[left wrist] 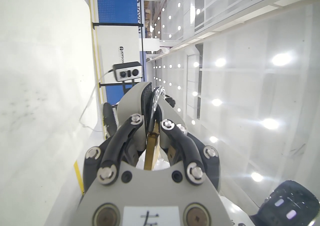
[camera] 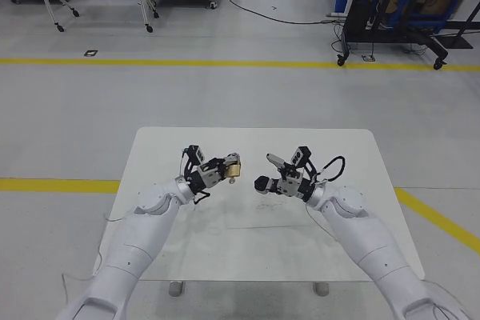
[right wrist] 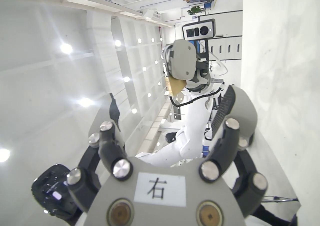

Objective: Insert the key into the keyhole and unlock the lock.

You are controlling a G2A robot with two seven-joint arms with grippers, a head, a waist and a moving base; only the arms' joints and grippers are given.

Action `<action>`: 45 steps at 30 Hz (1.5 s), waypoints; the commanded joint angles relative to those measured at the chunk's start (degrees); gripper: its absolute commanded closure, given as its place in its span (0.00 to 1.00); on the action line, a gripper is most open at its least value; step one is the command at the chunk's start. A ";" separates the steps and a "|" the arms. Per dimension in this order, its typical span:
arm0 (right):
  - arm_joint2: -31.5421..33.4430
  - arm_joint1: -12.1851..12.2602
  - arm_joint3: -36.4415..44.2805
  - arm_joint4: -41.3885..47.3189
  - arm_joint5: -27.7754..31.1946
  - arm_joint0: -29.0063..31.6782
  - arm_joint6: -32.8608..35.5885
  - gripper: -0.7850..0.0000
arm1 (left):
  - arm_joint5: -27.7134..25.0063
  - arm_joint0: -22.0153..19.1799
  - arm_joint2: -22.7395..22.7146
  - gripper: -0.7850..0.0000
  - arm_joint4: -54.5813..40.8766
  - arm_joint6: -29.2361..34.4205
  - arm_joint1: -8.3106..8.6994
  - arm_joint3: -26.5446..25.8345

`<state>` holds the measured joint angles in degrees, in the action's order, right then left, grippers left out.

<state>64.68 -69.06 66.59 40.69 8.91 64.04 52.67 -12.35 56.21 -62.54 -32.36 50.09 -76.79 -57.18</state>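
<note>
Top view: left claw (camera: 229, 166) pinches a small brass-coloured lock (camera: 235, 170); right claw (camera: 268, 172) is spread.

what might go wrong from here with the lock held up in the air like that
1. The left gripper pinches the lock above the table; a knock may twist it loose and drop it.
2. The right gripper is open and empty, facing the lock closely; moving in, its fingers might hit the lock or the left gripper.

The left claw (left wrist: 153, 102) is clamped on the brass lock (left wrist: 150, 149), held edge-on.
</note>
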 commanded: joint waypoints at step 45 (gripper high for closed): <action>15.29 4.36 15.03 -13.25 -3.88 9.24 -6.14 0.00 | 11.65 -4.82 13.45 0.12 27.31 -11.73 -2.90 2.99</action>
<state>79.97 -64.71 81.62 27.43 5.03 73.28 46.53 0.68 51.13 -48.62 -5.28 38.53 -79.89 -53.60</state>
